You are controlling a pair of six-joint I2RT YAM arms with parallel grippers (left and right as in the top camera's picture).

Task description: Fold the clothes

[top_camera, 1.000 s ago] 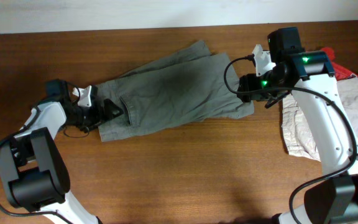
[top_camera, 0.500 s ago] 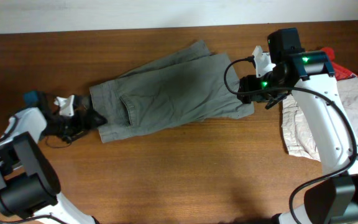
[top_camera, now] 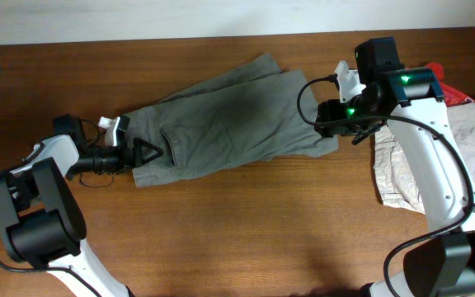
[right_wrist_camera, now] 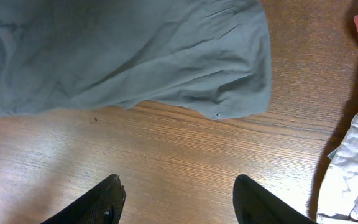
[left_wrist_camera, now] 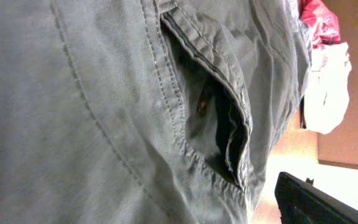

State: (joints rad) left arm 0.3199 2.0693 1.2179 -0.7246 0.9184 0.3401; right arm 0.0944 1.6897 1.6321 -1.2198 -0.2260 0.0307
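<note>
Olive-grey shorts [top_camera: 229, 120] lay spread on the wooden table [top_camera: 246, 223], left gripper [top_camera: 152, 150] at the waistband, jaws wide apart; right gripper [right_wrist_camera: 179, 194] hovered beside a leg hem, jaws apart and empty

The left hand [top_camera: 147, 150] stretches out low, fingers spread wide; the right hand [right_wrist_camera: 178, 196] hovers, fingers partly apart, holding nothing.

Shorts [top_camera: 229, 115] on table [top_camera: 221, 231] centre; L pincer [top_camera: 145, 151] at waistband end, R pincer [right_wrist_camera: 179, 186] by leg hem.
</note>
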